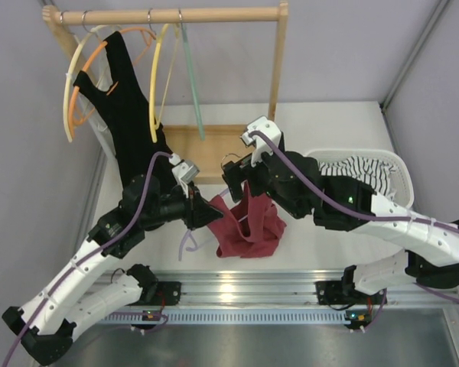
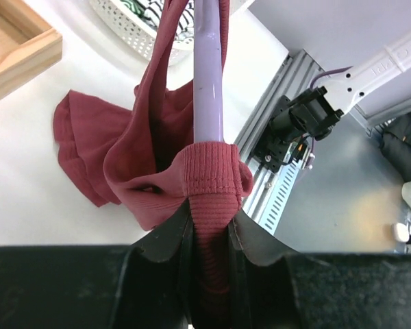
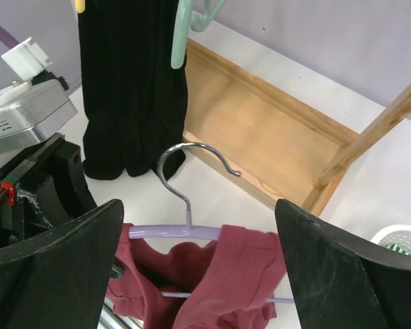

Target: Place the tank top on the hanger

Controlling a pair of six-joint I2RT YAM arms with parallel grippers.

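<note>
Maroon tank top [image 1: 249, 229] at left hand [image 1: 212, 216]

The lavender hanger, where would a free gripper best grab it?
Probably the bare lavender bar just beside the metal hook, coming from above. In the right wrist view that stretch of the hanger is free of cloth, while the tank top drapes the other shoulder and hangs below. The left gripper has its jaws shut on cloth at one end.

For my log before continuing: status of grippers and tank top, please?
Left gripper shut on strap of maroon fabric tank top, looped over lavender curved hanger. Right gripper open, hook ahead. Black garment hangs behind.
</note>
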